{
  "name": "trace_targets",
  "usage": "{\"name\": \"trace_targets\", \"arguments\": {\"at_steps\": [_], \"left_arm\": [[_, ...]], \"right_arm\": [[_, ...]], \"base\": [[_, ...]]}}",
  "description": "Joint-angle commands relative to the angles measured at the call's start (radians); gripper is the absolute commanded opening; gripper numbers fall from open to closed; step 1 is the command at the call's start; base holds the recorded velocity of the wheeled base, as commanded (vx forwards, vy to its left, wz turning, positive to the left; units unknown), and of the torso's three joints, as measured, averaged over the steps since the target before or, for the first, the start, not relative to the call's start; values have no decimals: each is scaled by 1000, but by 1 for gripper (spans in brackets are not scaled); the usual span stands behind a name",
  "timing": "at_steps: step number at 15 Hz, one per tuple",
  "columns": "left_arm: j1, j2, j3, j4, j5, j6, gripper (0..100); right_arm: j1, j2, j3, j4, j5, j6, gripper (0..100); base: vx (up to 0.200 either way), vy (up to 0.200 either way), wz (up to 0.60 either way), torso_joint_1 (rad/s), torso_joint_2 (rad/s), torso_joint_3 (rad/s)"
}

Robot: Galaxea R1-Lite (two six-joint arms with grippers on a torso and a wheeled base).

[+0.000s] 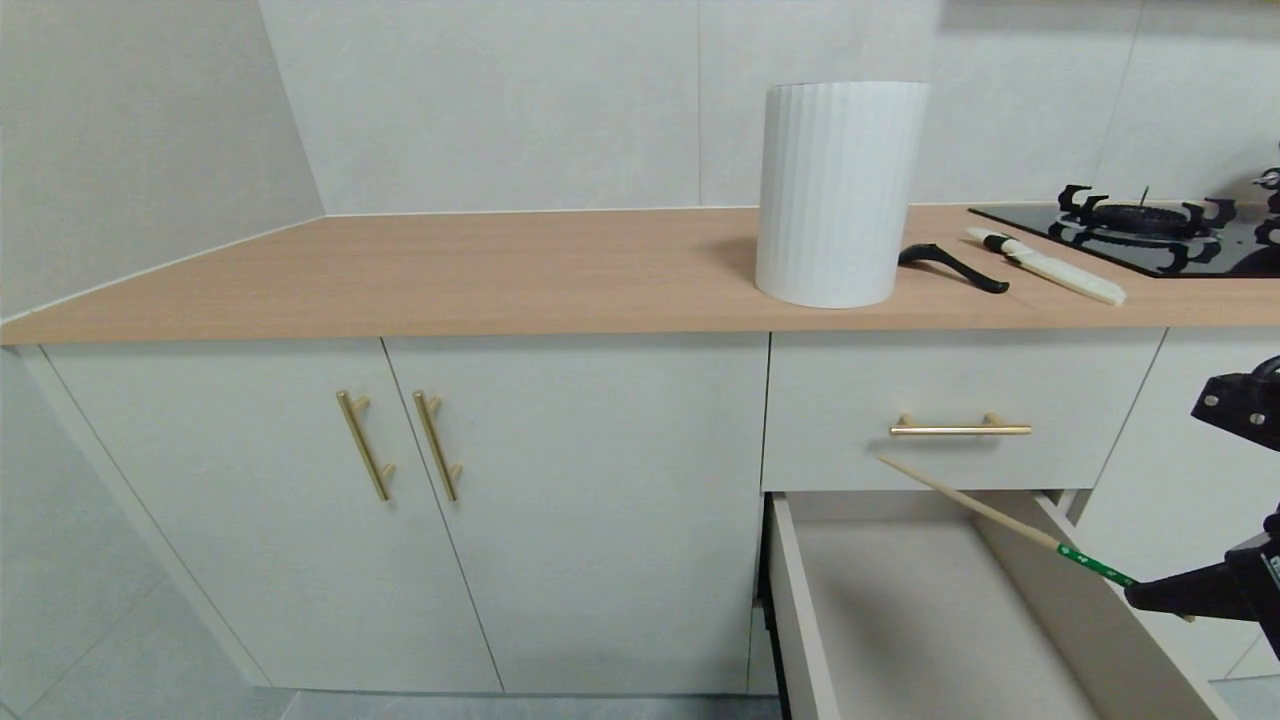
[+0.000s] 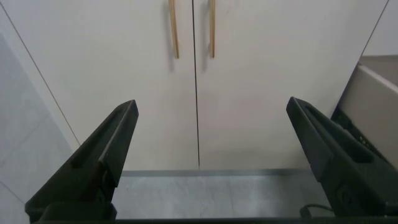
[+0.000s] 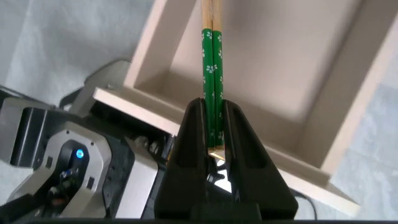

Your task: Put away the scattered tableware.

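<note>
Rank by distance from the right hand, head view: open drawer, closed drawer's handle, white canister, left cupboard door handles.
From the right hand, which holds the chopsticks:
1. open drawer, just below it.
2. closed drawer's handle, above the open drawer.
3. white canister, up on the countertop.
4. cupboard door handles, far left.

A: Canister (image 1: 840, 195) on the counter (image 1: 450, 270) — curved tool (image 1: 955, 266) just right of it, long utensil (image 1: 1050, 266) next, hob (image 1: 1140, 232) far right.
B: Below them, the pulled-out drawer (image 1: 795, 610) — chopsticks (image 1: 985, 510) slant above it, in the right gripper (image 1: 1150, 592) at its right side.
</note>
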Motion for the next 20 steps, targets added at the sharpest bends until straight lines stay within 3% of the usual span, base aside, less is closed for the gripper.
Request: {"name": "trace_targets", "arguments": {"at_steps": [1,7,12,15,16,20], "left_arm": [[0,0,0,0,0,0,100],[0,0,0,0,0,0,100],[0,0,0,0,0,0,100],[0,0,0,0,0,0,100],[0,0,0,0,0,0,100],[0,0,0,0,0,0,100]], "right_arm": [[0,25,6,-3,-1,-11,0],[26,295,10,-37,-17,-3,0],[49,634,-36,-178,-92,200,0],[66,725,10,-360,-103,235,0],[83,779,38,-478,-113,284,0],[92,871,55,-590,-161,301,0]], "base": [[0,0,0,-27,129,90],[0,0,0,-3,13,6],[0,0,0,0,0,0],[0,0,0,0,0,0],[0,0,0,0,0,0],[0,0,0,0,0,0]]}}
